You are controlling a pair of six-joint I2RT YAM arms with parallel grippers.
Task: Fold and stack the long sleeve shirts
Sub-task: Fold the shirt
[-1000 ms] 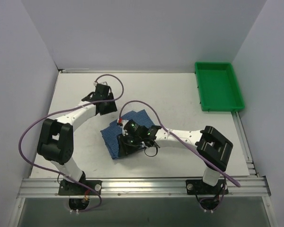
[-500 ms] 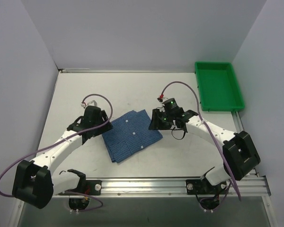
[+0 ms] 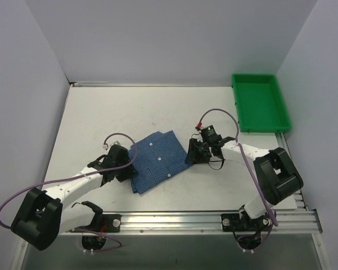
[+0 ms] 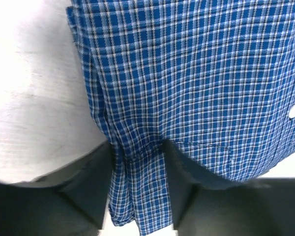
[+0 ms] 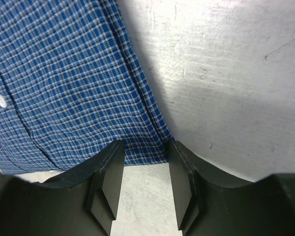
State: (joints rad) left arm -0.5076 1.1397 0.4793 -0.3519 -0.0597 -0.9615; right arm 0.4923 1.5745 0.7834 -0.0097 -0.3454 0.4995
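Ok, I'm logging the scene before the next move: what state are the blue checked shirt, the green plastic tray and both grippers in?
Blue fine-checked button-up shirt: folded into a compact rectangle, lying flat on the white table.
Green plastic tray: empty, at the table's far right.
Left gripper: open, fingers either side of the shirt's edge.
Right gripper: open, fingers either side of a shirt corner.

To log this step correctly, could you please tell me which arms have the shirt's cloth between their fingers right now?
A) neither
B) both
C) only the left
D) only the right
B: each wrist view shows an edge of the blue checked shirt lying between the fingers, a bunched fold at the left gripper and a flat corner at the right gripper.
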